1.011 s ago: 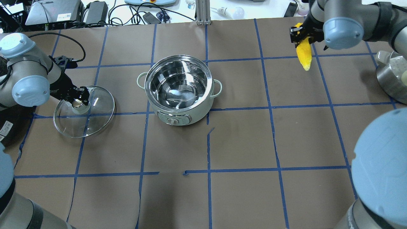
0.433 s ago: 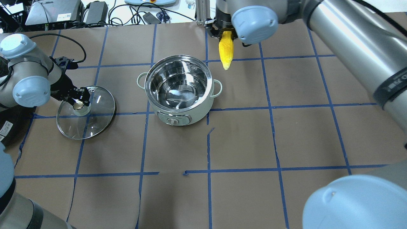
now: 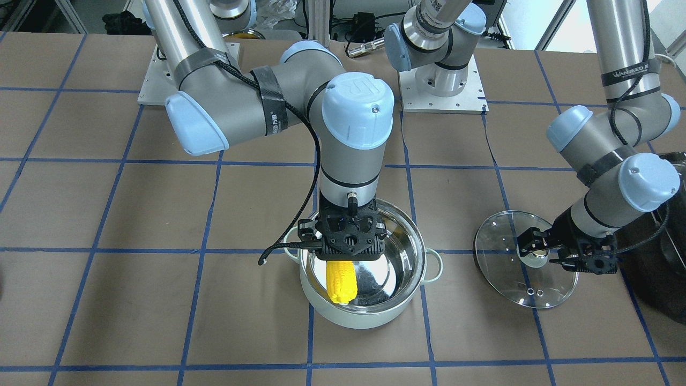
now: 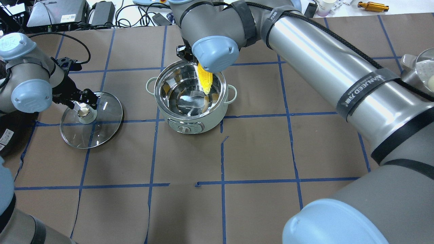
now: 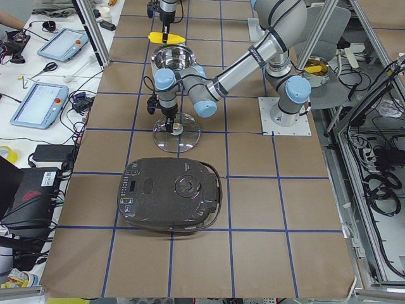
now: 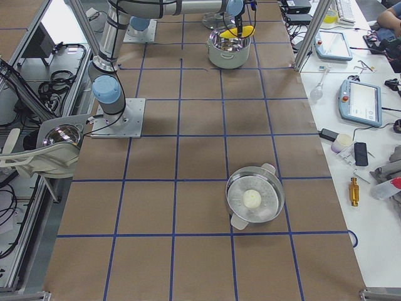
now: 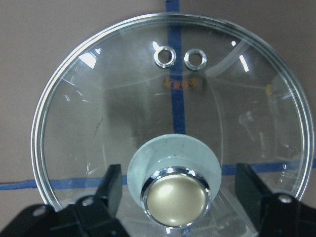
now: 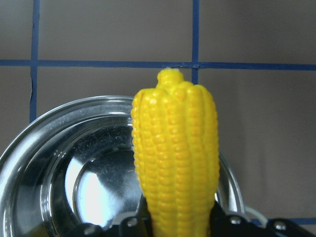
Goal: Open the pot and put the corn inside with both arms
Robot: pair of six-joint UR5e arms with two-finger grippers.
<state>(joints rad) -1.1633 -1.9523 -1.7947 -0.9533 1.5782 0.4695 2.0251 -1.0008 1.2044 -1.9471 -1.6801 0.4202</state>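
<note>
The right gripper (image 3: 345,258) hangs over the open mint-green pot (image 3: 370,317), clamped around the middle of the corn cob (image 3: 341,281), which lies roughly level over the steel interior. Beside the pot, the glass lid (image 3: 501,236) lies on the table (image 3: 161,300). The left gripper (image 3: 542,253) straddles its knob (image 7: 174,195), fingers spread clear.

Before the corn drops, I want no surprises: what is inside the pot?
Only bare, shiny steel shows inside the pot; nothing lies in it. The corn, held by the right gripper, hangs over the opening and hides part of the far wall.
</note>
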